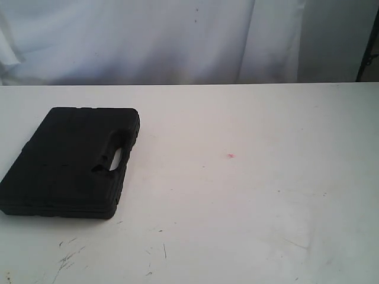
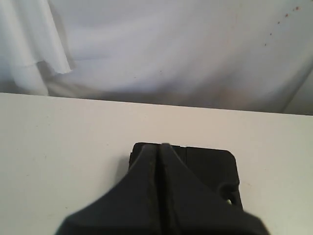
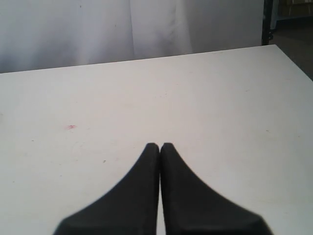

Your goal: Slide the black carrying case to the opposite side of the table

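1. The table, white and scuffed, fills the exterior view. Most of its bare surface lies to the right of the case, which is where the slide must go.
2. The black carrying case lies flat at the left side of the table. Its handle cut-out is on the edge facing the open right-hand stretch. The case is oblong, its long axis running front to back.
3. The left gripper is the nearer one, by my reading. In its wrist view the case sits directly ahead, partly hidden behind the fingertips. The fingers are pressed together with nothing between them. They do not touch the case. Neither arm shows in the exterior view.
4. The right gripper hangs over bare table, and its wrist view does not show the case at all. Its fingers are likewise pressed together and empty.
5. A tiny red spot marks the table near the middle, along the likely path.
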`<state>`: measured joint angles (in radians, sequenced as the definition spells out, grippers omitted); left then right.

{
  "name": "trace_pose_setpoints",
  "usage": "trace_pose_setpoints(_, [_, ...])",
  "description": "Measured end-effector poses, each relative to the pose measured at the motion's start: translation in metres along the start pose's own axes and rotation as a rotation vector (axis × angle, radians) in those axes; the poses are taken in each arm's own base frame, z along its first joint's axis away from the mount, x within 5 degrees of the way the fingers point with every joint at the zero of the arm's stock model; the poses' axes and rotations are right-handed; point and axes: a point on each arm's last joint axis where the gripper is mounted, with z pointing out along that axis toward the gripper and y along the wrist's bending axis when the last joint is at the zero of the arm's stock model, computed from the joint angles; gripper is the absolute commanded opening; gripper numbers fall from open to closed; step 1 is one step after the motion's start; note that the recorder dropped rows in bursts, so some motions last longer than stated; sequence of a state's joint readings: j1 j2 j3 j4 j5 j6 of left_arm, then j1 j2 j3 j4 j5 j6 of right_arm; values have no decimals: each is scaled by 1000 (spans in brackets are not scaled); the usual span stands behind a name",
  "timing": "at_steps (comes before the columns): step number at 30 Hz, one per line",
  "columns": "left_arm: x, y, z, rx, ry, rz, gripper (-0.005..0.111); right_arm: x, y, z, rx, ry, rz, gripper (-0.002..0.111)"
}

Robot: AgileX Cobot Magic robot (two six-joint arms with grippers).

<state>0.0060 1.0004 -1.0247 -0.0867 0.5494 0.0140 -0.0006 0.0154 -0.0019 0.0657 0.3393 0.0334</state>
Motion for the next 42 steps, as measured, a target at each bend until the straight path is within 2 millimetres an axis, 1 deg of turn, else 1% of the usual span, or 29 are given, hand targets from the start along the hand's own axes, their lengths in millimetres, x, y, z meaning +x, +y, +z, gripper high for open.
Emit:
trace_pose_setpoints(3, [0, 0, 8, -2, 10, 8, 0, 0, 0, 0, 0, 0, 0, 0])
trace_pose_setpoints(8, [-3, -2, 13, 25, -14, -43, 0, 0, 0, 0, 0, 0, 0, 0])
trace_pose_setpoints(12, [-1, -3, 22, 43, 45, -71, 0, 0, 0, 0, 0, 0, 0, 0])
trace_pose_setpoints(15, [1, -5, 36, 63, 133, -97, 0, 0, 0, 0, 0, 0, 0, 0])
trace_pose_setpoints(22, [7, -13, 83, 130, 377, -118, 0, 0, 0, 0, 0, 0, 0, 0])
trace_pose_setpoints(25, [9, -22, 102, 156, 448, -94, 0, 0, 0, 0, 0, 0, 0, 0])
trace_pose_setpoints(29, [17, -43, 128, 164, 556, -38, 0, 0, 0, 0, 0, 0, 0, 0])
trace_pose_setpoints(33, [28, -62, 152, 131, 656, 7, 0, 0, 0, 0, 0, 0, 0, 0])
trace_pose_setpoints(38, [45, -83, 180, 105, 736, 71, 0, 0, 0, 0, 0, 0, 0, 0])
trace_pose_setpoints(42, [56, -95, 195, 99, 773, 91, 0, 0, 0, 0, 0, 0, 0, 0])
